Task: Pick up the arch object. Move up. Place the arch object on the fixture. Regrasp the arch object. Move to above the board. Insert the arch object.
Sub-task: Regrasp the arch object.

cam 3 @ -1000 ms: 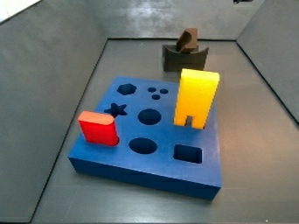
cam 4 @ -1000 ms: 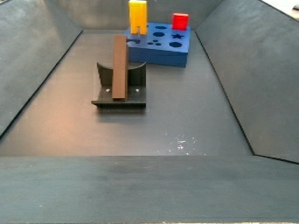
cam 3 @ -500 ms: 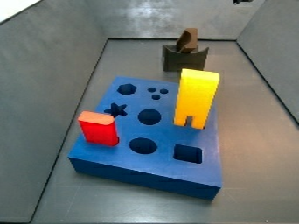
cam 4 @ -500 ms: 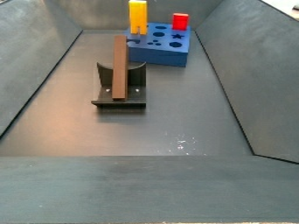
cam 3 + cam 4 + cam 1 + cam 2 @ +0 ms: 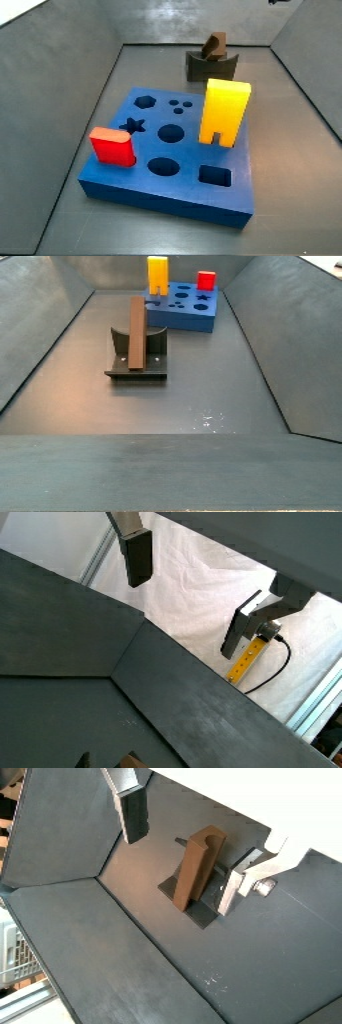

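We are looking down through both wrist views at the gripper (image 5: pixel 187 853), which is hanging high above the bin floor (image 5: pixel 187 406). Its two fingers (image 5: pixel 131 813) are standing wide apart with nothing between them; the dark pads are facing each other across open space. In a wrist view the same spread is showing against a white backdrop, gripper (image 5: pixel 201 597) empty there too.

The arch object (image 5: pixel 198 863) is sitting upright on the fixture (image 5: pixel 201 908), seen between and well below the fingers in a wrist view. We are reading it as a brown slab standing on edge, its lower end resting in the fixture's hollow. In a side view the arch object (image 5: pixel 136 331) is rising as a long brown strip from the fixture (image 5: pixel 138 364), which is resting on the grey floor in front of the board (image 5: pixel 183 313). In a side view from the opposite end, the arch object (image 5: pixel 214 46) is poking up out of the fixture (image 5: pixel 210 67), just behind the board (image 5: pixel 167 150).

The board is lying flat, blue, with star, round and square holes showing. A yellow block (image 5: pixel 225 112) is standing upright in it near the far right, and a red block (image 5: pixel 112 147) is standing at its near left edge. The gripper itself is out of frame in both side views.
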Controlling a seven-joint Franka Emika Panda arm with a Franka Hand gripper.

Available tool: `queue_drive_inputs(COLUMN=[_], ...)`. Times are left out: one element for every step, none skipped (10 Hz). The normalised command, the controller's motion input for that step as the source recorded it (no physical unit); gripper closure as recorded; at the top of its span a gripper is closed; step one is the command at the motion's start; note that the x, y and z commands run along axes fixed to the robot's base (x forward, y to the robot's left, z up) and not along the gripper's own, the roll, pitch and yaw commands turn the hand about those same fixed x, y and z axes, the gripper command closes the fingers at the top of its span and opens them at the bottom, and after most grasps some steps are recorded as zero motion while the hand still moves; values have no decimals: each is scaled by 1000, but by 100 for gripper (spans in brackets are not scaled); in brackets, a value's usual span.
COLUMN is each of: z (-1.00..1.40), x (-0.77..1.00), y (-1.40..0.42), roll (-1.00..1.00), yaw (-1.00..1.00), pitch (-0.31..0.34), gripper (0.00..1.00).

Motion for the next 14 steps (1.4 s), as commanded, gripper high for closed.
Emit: queue_drive_inputs(z=[-42,-42,-42,-42,-42,-41,-41,-41,-41,-41,-41,-41,-41,-41], x=[873,870,869,867,866,865,865,864,864,863,863,863,862,862], y=[-66,-64,-63,-62,-61,-61,-61,-61,-61,-60,-60,-60,-60,-60], roll=[150,149,148,147,147,146,146,145,145,145,144,144,144,144], yaw=[82,83,84,85,85,85,85,85,86,86,86,86,86,86], pitch=[52,55,57,60,61,62,63,63,64,64,65,65,66,66], gripper=[0,0,0,0,0,0,0,0,0,0,0,0,0,0])
